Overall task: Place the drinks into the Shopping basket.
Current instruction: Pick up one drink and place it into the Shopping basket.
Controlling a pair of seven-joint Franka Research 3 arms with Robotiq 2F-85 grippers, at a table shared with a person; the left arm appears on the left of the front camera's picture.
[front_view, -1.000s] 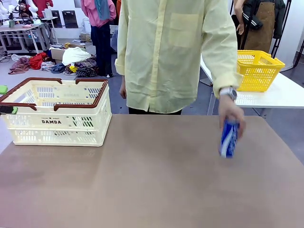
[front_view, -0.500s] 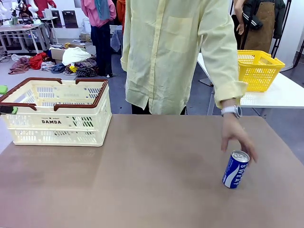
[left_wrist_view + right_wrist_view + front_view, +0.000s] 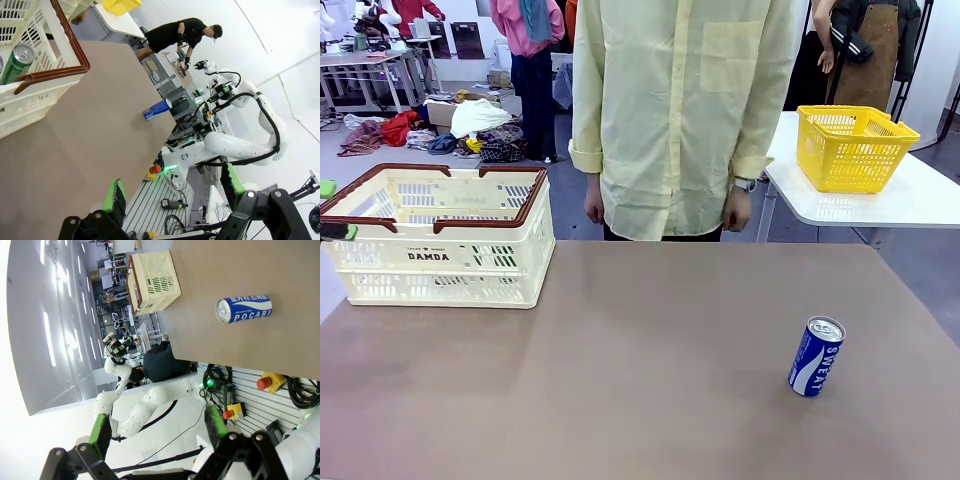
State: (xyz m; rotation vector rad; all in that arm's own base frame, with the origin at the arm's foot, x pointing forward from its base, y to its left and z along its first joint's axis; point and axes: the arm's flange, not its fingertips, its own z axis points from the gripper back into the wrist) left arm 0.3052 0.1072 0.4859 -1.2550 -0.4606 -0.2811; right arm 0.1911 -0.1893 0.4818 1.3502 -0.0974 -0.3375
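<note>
Inside Shopping basket (image 3: 470, 256), green can (image 3: 16, 62) half hidden, blue can (image 3: 816, 357) apart

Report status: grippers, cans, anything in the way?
Left gripper and right gripper open, empty. Blue can upright on table. Green can in basket. Person at far edge, hands down.

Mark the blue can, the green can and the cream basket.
blue can (image 3: 816, 360), front view, middle of its printed side.
green can (image 3: 13, 67), left wrist view, its green side.
cream basket (image 3: 428, 256), front view, front wall at the DAMDA print.
</note>
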